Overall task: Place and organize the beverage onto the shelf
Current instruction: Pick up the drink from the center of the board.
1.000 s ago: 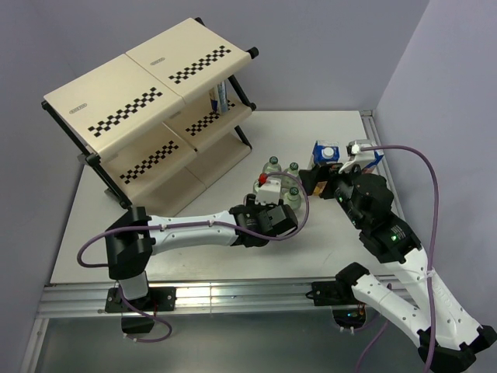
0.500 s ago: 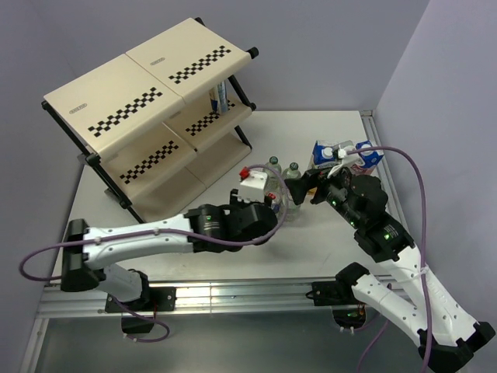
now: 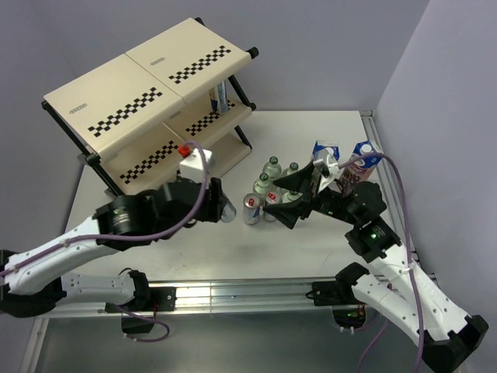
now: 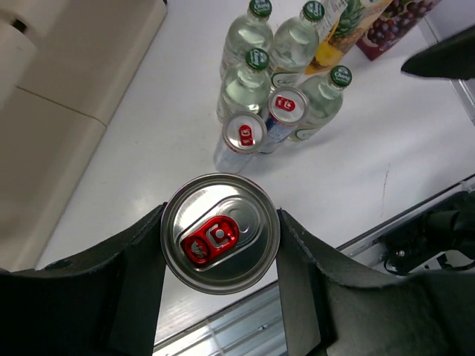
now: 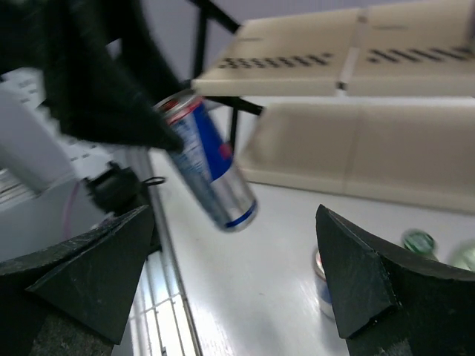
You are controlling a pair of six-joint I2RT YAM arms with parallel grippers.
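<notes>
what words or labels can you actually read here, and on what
No text reads clearly.
shelf: small dark labels on the top panels, too small to read.
held can: red tab mark, no legible letters; its side print is blurred in the right wrist view.
pineapple carton, grape carton: print too small.
bottles: labels unreadable.

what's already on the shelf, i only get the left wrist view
Observer: One slim can stands on the middle tier of the shelf, at its right end.
Operator: is my can hanging straight
Observer: No. The right wrist view shows the held can tilted, clear of the table.
Operator: and the right arm
Observer: The right gripper is open, close beside the bottles.
</notes>
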